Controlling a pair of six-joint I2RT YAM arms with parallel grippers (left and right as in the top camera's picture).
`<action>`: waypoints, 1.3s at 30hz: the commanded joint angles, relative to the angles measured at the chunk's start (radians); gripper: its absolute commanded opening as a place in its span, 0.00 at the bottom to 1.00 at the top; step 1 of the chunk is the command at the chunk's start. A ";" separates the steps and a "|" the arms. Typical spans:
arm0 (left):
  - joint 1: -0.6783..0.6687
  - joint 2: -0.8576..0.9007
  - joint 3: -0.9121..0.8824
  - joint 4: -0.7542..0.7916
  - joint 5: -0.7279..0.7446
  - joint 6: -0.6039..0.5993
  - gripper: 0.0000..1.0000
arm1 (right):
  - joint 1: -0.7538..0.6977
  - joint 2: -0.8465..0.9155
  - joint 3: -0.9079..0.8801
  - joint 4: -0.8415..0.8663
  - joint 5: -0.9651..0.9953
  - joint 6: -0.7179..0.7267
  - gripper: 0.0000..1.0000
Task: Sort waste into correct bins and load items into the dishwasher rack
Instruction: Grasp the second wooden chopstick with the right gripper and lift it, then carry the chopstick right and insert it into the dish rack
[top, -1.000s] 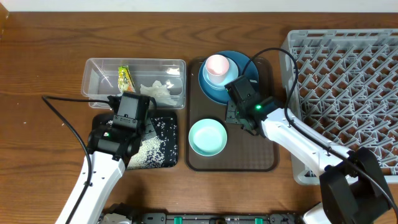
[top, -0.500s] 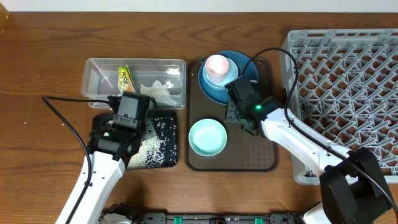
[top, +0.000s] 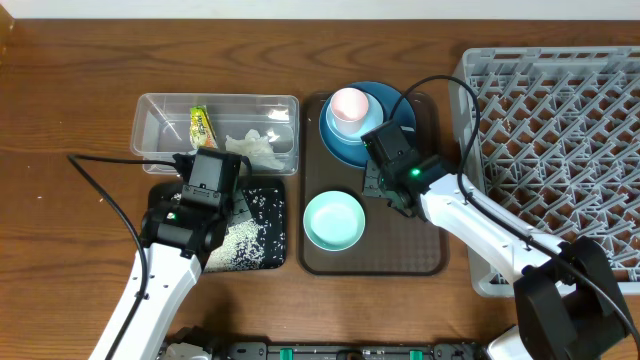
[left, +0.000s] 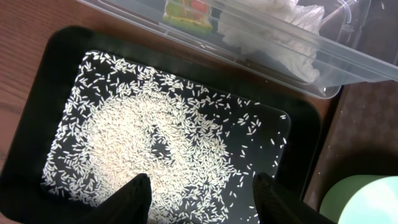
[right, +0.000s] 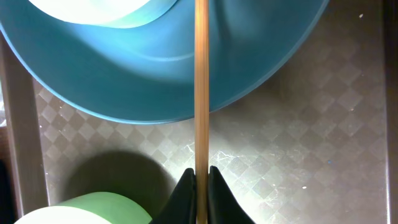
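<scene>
In the right wrist view my right gripper (right: 201, 177) is shut on a wooden chopstick (right: 201, 81). The stick runs straight ahead over the dark blue plate (right: 155, 81). Overhead, that gripper (top: 377, 182) hangs over the brown tray between the plate (top: 395, 102) and the mint-green bowl (top: 333, 221). A pink cup (top: 349, 105) sits in a light blue bowl (top: 338, 140) on the plate. My left gripper (left: 202, 190) is open, with nothing held, above the black tray (left: 37, 106) strewn with rice (left: 149, 143). The clear container (top: 160, 125) holds the wrapper (top: 201, 125) and tissue (top: 252, 148).
The brown serving tray (top: 400, 255) carries the dishes in the middle. The grey dishwasher rack (top: 560, 130) fills the right side, close beside the tray. Cables trail from both arms. The mint bowl's rim (left: 360, 199) shows at the left wrist view's lower right.
</scene>
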 joint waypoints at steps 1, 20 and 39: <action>0.004 0.006 0.005 -0.003 -0.020 -0.006 0.56 | 0.011 0.003 -0.007 0.001 0.018 0.002 0.01; 0.004 0.006 0.005 -0.003 -0.020 -0.006 0.56 | -0.054 -0.174 -0.006 -0.089 0.018 -0.202 0.01; 0.004 0.006 0.005 -0.002 -0.019 -0.006 0.56 | -0.312 -0.409 -0.006 -0.429 0.124 -0.610 0.01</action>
